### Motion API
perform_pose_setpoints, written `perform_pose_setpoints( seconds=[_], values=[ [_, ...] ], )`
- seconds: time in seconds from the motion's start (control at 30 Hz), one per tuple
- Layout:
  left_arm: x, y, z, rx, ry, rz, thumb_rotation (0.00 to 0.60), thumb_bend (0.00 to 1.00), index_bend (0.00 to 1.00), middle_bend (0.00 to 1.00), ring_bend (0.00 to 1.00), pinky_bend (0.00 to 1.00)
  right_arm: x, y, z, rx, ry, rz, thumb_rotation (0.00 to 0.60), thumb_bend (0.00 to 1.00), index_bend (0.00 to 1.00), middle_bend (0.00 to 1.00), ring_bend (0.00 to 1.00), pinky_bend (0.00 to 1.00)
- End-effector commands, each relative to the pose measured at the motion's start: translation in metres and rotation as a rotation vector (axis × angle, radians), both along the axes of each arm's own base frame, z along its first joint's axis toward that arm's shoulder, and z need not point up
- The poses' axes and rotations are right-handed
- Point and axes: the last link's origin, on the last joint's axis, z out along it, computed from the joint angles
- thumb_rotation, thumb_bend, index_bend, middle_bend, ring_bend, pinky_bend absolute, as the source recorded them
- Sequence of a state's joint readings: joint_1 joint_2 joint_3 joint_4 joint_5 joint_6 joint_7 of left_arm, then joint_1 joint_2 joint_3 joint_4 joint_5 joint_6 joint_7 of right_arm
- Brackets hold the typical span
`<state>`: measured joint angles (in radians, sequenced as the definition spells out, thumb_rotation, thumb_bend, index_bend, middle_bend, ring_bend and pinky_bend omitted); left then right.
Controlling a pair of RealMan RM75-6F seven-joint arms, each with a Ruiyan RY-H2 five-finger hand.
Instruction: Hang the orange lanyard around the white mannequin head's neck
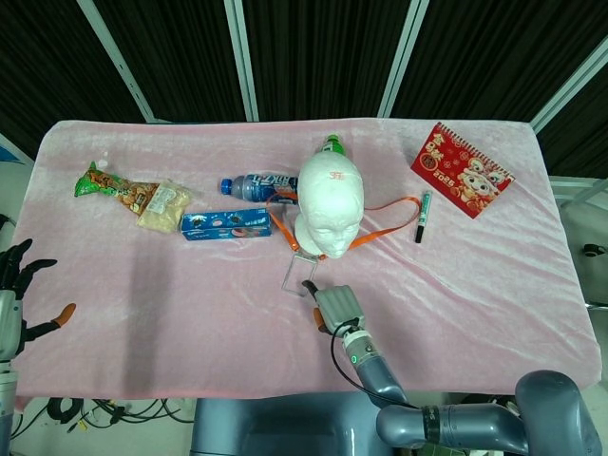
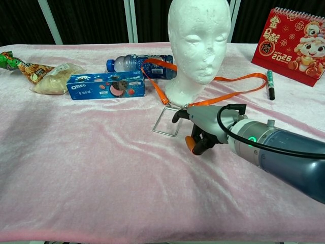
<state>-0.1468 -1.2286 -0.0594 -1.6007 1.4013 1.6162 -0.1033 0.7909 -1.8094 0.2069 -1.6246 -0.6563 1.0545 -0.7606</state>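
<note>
The white mannequin head (image 1: 328, 204) (image 2: 198, 46) stands upright mid-table. The orange lanyard (image 1: 385, 224) (image 2: 232, 80) lies flat on the pink cloth. Its strap runs from the left of the neck base, passes behind the head and loops out to the right. Its clear badge holder (image 1: 296, 274) (image 2: 169, 122) lies in front of the neck. My right hand (image 1: 332, 306) (image 2: 202, 128) is down at the cloth just right of the badge holder, fingers curled in and holding nothing, one finger stretched toward the holder. My left hand (image 1: 14, 283) stays at the table's left edge, fingers spread and empty.
A water bottle (image 1: 255, 185) (image 2: 134, 63) and a blue Oreo box (image 1: 226, 225) (image 2: 104, 85) lie left of the head. Snack bags (image 1: 123, 193) (image 2: 45, 73) sit further left. A pen (image 1: 422, 217) (image 2: 269, 85) and a red calendar (image 1: 462, 169) (image 2: 294, 43) are at the right.
</note>
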Motion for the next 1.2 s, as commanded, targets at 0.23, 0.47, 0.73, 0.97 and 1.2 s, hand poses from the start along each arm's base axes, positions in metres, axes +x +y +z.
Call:
perform_pose_setpoints(
  seconds=[0.23,0.47,0.73,0.97,1.2],
  values=[
    [-0.001,0.001,0.000,0.007,-0.011,0.014,0.600,0.18,0.27,0.05,0.00,0.00,0.002,0.002,-0.010,0.013,0.009,0.010,0.600,0.61,0.18,0.87,0.86,0.78],
    [0.000,0.001,0.000,0.005,-0.017,0.014,0.600,0.18,0.27,0.05,0.00,0.00,-0.001,0.007,-0.013,0.025,0.021,0.015,0.600,0.61,0.18,0.87,0.86,0.78],
    [0.001,0.000,-0.001,-0.013,-0.044,0.017,0.600,0.18,0.27,0.05,0.00,0.00,-0.004,0.014,-0.015,0.047,0.025,0.018,0.600,0.61,0.18,0.87,0.86,0.78],
    [0.001,0.000,-0.001,-0.020,-0.054,0.021,0.600,0.18,0.27,0.05,0.00,0.00,-0.004,0.020,-0.016,0.057,0.013,0.024,0.600,0.61,0.18,0.87,0.86,0.78],
    [0.001,0.000,-0.001,-0.026,-0.056,0.028,0.600,0.18,0.27,0.05,0.00,0.00,-0.011,0.023,-0.015,0.058,0.025,0.027,0.600,0.61,0.18,0.87,0.86,0.78]
  ],
)
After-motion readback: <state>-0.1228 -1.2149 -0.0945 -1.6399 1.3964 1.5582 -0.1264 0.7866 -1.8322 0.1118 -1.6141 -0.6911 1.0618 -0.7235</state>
